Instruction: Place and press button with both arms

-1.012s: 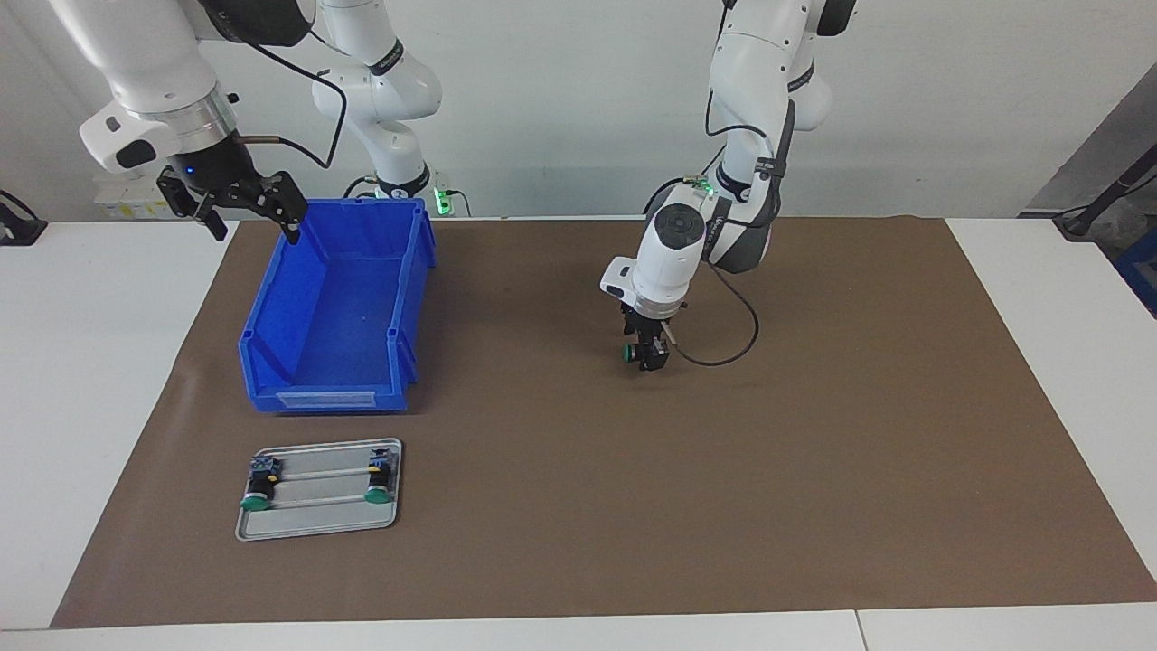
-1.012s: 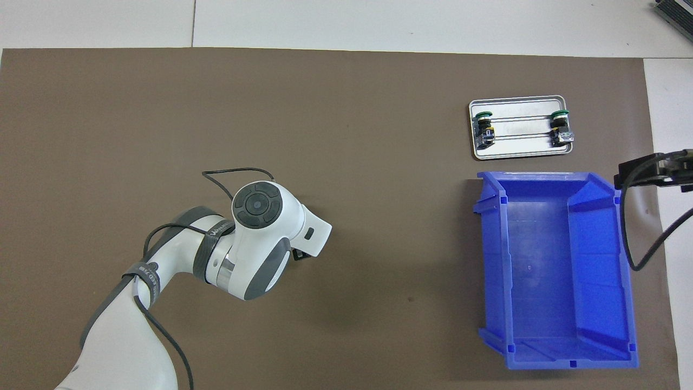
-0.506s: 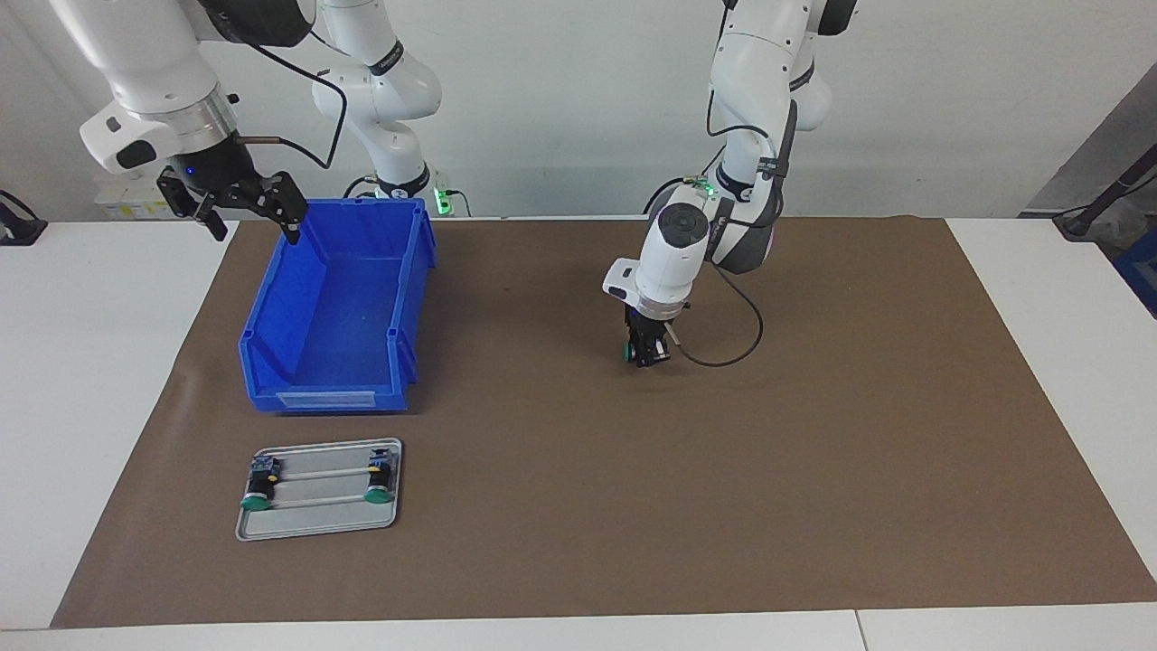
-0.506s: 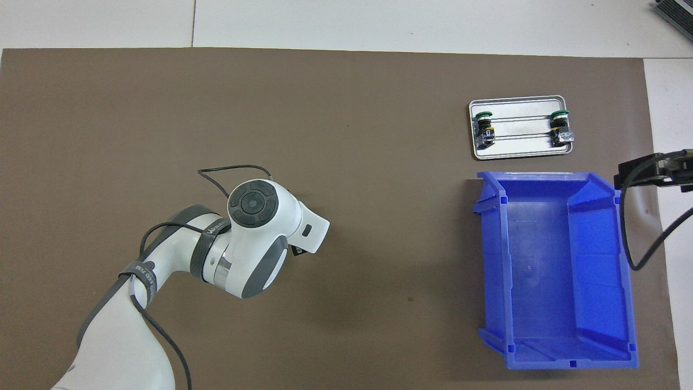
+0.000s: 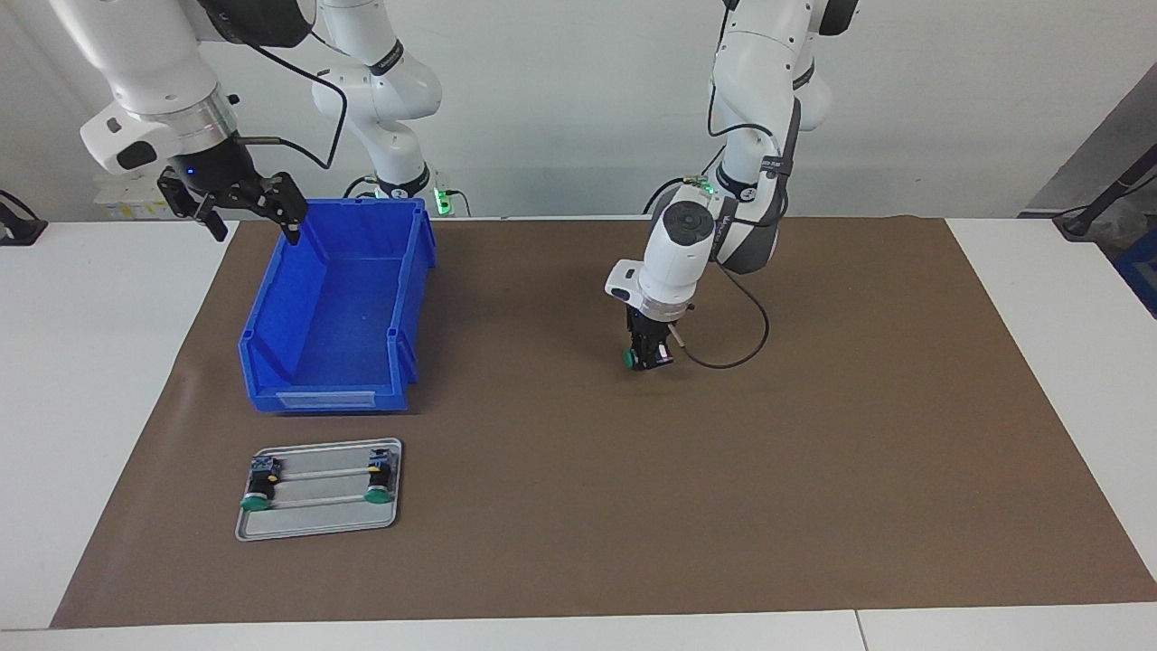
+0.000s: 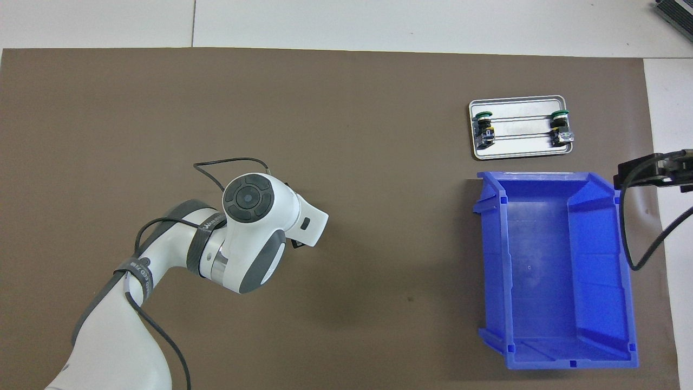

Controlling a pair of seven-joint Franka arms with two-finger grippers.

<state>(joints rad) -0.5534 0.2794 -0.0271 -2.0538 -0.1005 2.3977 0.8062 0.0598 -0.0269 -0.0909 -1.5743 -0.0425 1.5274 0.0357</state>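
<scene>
Since one second ago my left arm (image 5: 761,136) has moved only a little, and my left pincer (image 5: 647,355) is now just above the brown mat (image 5: 813,470), or maybe it touches it; I cannot tell which. Nearest to me, my right arm (image 5: 145,81) waits with the right pincer (image 5: 244,203) in the air over the corner of the blue bin (image 5: 334,312) that is closest to the robots, and its two fingers stand apart with nothing between them. The bin is on the mat toward the right arm's end of the table (image 5: 99,380), and I see nothing inside it. My left pincer is over the middle of the mat, pointing down, and it is clenched on the button (image 5: 630,358); the green cap looks out sideways toward the right arm's end. From above, my own wrist (image 6: 254,216) hides this pincer and the button almost completely. Farthest from me, just past the bin, is the small metal tray (image 5: 318,526) with two more buttons on it, one (image 5: 260,488) at the end near the table edge and one (image 5: 379,481) at the other end, both lying on their side with the green caps away from the robots.
</scene>
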